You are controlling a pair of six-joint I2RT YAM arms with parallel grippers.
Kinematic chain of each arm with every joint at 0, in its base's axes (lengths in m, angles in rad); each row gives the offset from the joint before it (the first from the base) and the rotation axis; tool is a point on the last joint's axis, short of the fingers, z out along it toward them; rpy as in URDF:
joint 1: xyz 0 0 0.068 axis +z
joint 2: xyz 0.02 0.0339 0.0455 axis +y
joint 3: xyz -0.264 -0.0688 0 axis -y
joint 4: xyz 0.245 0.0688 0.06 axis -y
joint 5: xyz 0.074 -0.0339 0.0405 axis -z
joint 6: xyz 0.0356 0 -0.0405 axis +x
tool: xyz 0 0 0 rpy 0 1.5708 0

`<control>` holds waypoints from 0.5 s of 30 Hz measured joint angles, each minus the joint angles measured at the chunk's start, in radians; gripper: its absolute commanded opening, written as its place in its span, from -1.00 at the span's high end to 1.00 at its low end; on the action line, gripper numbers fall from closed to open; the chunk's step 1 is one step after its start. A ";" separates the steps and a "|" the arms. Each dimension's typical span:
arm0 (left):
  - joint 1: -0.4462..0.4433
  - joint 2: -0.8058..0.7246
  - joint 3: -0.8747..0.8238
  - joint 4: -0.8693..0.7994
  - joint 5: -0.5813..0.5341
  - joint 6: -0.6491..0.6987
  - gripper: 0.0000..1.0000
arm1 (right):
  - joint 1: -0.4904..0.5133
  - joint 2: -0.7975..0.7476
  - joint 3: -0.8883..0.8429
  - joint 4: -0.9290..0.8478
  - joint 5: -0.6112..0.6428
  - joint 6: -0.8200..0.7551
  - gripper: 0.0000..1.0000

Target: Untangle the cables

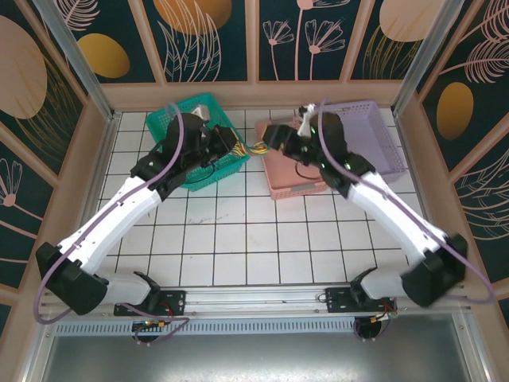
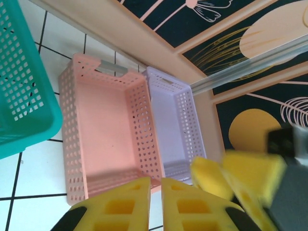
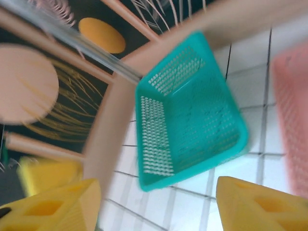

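Three perforated plastic baskets, rectangular: teal basket (image 1: 195,103) left, pink basket (image 1: 294,187) middle, lilac basket (image 1: 374,127) right, on white gridded table (image 1: 238,239). Cables (image 1: 254,147): thin yellow-green-red bundle between teal and pink baskets, long axis left-right. Left gripper (image 2: 155,204): yellow fingers together, seemingly pinching cables' left end. Right gripper (image 3: 154,202): fingers wide apart.

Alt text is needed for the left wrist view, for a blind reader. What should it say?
The left pincer, its yellow fingers nearly touching, points toward a pink basket and a lilac basket that stand side by side on a white tiled table; a green basket's corner shows at left.
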 measured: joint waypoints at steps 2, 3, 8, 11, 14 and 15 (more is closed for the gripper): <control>0.008 0.034 0.042 -0.066 0.002 0.019 1.00 | 0.103 -0.126 -0.129 0.116 0.095 -0.272 -0.72; 0.014 0.050 0.060 -0.096 0.003 0.030 1.00 | 0.166 -0.172 -0.190 0.171 0.137 -0.414 -0.72; 0.028 0.108 0.113 -0.194 0.027 0.071 1.00 | 0.317 -0.133 -0.246 0.308 0.320 -0.947 -0.85; 0.028 0.119 0.131 -0.228 0.046 0.089 1.00 | 0.342 -0.020 -0.246 0.370 0.421 -1.172 -0.83; 0.028 0.120 0.143 -0.246 0.067 0.101 1.00 | 0.341 0.079 -0.239 0.392 0.484 -1.317 -0.76; 0.028 0.121 0.147 -0.250 0.074 0.105 1.00 | 0.341 0.107 -0.232 0.394 0.500 -1.352 -0.70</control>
